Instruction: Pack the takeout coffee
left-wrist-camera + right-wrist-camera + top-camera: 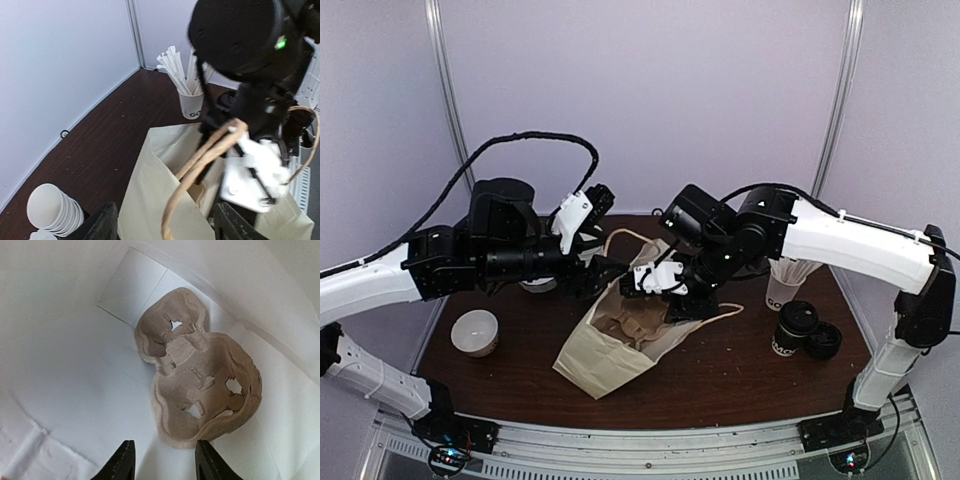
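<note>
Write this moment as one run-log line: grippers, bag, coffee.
left gripper: open at paper bag mouth | right gripper: open, empty, inside bag above cup carrier | takeout coffee: on table, outside bag

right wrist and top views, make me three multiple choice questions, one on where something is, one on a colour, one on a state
1. Where is the pulp cup carrier?
A outside the bag
B lying inside the paper bag
C half out of its mouth

2. What colour is the cup holding the sticks?
A black
B brown
C white

3. How is the right gripper?
A open, nothing between its fingers
B shut on a handle
C shut on a cup

Answers:
1 B, the right wrist view looks into the bag and shows the carrier at its bottom.
2 C, the left wrist view shows a white cup with dark lettering.
3 A, its two fingers stand apart with only the bag's lining behind them.
</note>
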Controlling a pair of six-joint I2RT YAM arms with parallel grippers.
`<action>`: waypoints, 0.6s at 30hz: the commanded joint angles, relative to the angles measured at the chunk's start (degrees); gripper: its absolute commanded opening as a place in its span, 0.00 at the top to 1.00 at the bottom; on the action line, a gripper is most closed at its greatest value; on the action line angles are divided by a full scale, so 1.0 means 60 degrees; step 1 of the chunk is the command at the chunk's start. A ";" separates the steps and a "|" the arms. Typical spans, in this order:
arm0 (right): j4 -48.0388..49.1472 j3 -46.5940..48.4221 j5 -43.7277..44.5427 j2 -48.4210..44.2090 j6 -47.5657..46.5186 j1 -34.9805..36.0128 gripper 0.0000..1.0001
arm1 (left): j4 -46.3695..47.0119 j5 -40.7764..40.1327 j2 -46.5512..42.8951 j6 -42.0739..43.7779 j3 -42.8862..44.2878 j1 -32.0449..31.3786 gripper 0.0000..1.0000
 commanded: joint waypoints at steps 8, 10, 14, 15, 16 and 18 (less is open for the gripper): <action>0.1169 0.0371 0.2036 0.0599 0.1737 -0.0151 0.53 | 0.1037 0.1127 -0.1049 -0.0349 -0.1057 -0.0313 0.28; 0.1240 0.0387 0.2364 0.0540 0.1886 -0.0151 0.51 | 0.1046 0.1178 -0.1116 -0.0338 -0.1106 -0.0312 0.28; 0.1344 0.0361 0.2696 0.0531 0.2091 -0.0151 0.45 | 0.1166 0.1400 -0.1029 -0.0327 -0.1158 -0.0313 0.28; 0.1338 0.0360 0.2741 0.0594 0.2121 -0.0151 0.45 | 0.1187 0.1448 -0.0968 -0.0346 -0.1151 -0.0313 0.28; 0.1338 0.0367 0.2798 0.0675 0.2175 -0.0143 0.44 | 0.1165 0.1500 -0.0905 -0.0362 -0.1121 -0.0313 0.28; 0.1350 0.0374 0.2858 0.0893 0.2337 -0.0172 0.44 | 0.1183 0.1561 -0.0820 -0.0371 -0.1098 -0.0313 0.28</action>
